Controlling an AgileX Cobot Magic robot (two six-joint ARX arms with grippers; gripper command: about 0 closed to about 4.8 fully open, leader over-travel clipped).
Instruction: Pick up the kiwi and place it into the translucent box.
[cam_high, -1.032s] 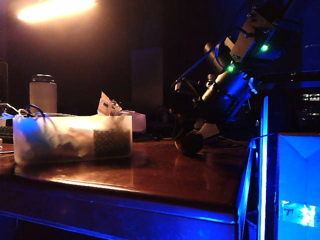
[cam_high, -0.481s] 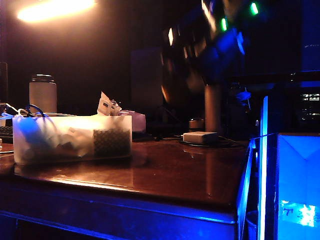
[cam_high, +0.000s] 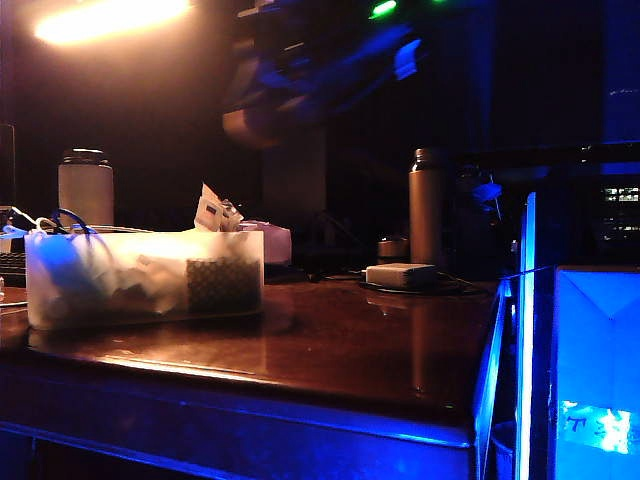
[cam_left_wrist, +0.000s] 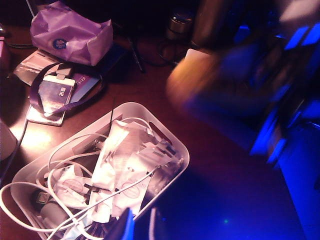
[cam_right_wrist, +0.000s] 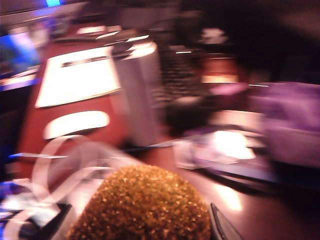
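A fuzzy, golden-brown kiwi (cam_right_wrist: 142, 205) fills the near edge of the right wrist view, its dull skin speckled with bright glints under the warm lamp, clamped between the dark fingers (cam_right_wrist: 222, 226) of the right gripper (cam_right_wrist: 140, 220). In the exterior view that gripper (cam_high: 250, 125) is a blurred shape high above the dark wooden table (cam_high: 380, 350), over the right end of the translucent box (cam_high: 145, 275); in the left wrist view the fruit (cam_left_wrist: 192, 82) shows only as an orange-tan smear above the table beyond the box. The box (cam_left_wrist: 172, 145), a long low bin of frosted whitish plastic, sits on the left half of the table, crammed with white cables and plastic packets. The left gripper (cam_left_wrist: 137, 227) hangs above the box's near side, its two fingers apart and holding nothing. A frosted jar (cam_high: 86, 188) stands behind the box, and a white adapter (cam_high: 400, 275) and a tall metal bottle (cam_high: 426, 205) stand far right.
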